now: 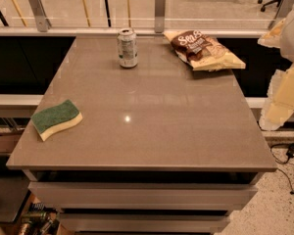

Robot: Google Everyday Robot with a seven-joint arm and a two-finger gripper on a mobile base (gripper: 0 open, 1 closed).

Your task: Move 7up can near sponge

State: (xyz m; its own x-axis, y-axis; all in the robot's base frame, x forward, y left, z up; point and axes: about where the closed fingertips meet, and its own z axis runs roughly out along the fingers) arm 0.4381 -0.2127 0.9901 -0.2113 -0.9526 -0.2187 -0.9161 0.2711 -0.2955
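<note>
Upright can (127,48) at far centre of table (152,131). Green-topped sponge (56,118) near left edge, well apart from it. Far right: chip bag (203,49). The claw (279,104) hangs off table's right side; it is open.

The wide middle of the grey-brown polished surface (152,116) lies open between the silver-white metal 7up can (127,48), upright near the far edge, and the rectangular green-topped, yellow-based sponge (56,118) at the near left edge. A brown-and-cream chip bag (203,49) lies right of the can, apart from it. What seems to be the pale gripper (279,102) hangs beyond the surface's right edge.
</note>
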